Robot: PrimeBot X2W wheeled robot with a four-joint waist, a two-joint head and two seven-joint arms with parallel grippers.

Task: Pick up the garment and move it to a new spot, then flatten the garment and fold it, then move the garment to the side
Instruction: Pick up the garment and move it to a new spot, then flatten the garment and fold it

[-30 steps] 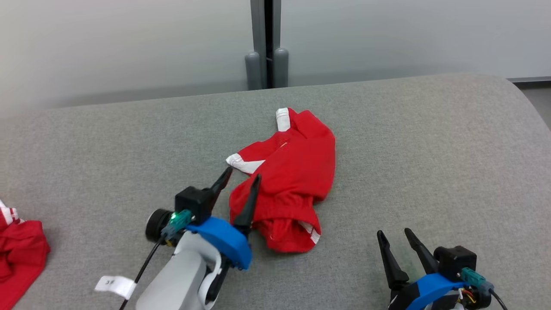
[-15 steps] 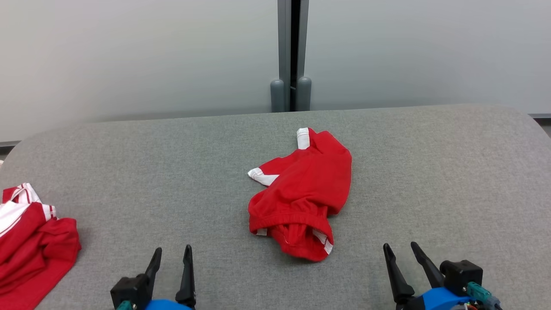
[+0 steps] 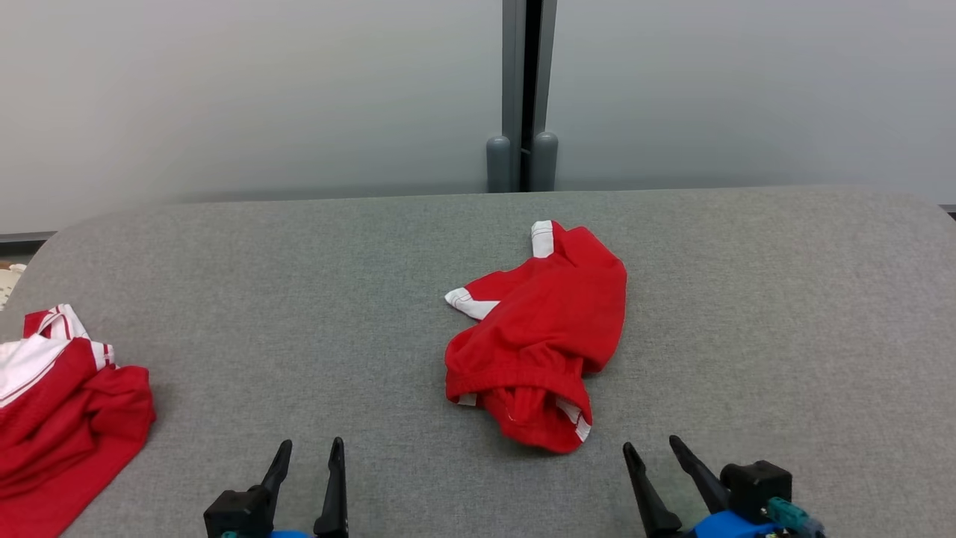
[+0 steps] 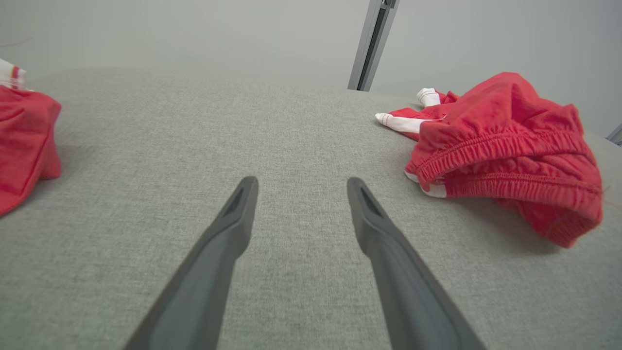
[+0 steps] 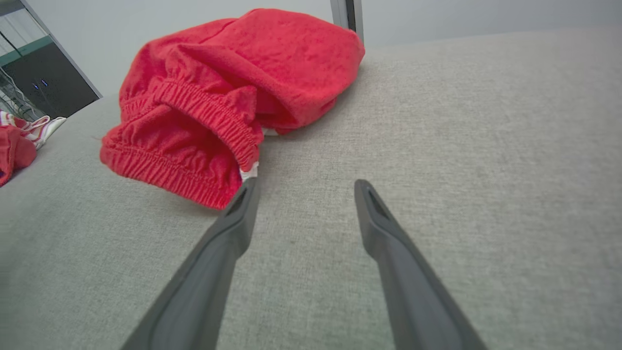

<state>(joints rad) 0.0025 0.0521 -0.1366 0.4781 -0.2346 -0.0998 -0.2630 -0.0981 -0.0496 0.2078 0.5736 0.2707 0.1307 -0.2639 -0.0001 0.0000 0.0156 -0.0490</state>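
**Status: garment crumpled at mid-surface, both grippers clear of it**

1. Garment. The red garment (image 3: 538, 336) lies bunched near the middle of the grey padded surface (image 3: 747, 299). It is not flattened. White trim shows at its 12 o'clock end and at its 9 o'clock edge. The elastic waistband faces 6 o'clock, toward the robot, and gapes partly, with the gathered inner fabric visible in both wrist views.

2. Left gripper. The left gripper (image 3: 311, 444) sits at 7 o'clock from the garment, well apart from it. Its fingers are spread wide, with only bare grey fabric between them. In the left wrist view the garment lies at 2 o'clock from the fingertips.

3. Right gripper. The right gripper (image 3: 650, 443) sits at 5 o'clock from the garment, near it. Its fingers are likewise spread, with nothing between them. In the right wrist view one fingertip (image 5: 249, 187) appears just beside the waistband edge; contact cannot be confirmed.

4. Surroundings. A second red-and-white heap (image 3: 60, 403) lies at 8 o'clock from the garment, at the surface's left edge. A grey post (image 3: 523, 90) stands at 12 o'clock, beyond the far edge, between pale wall panels.
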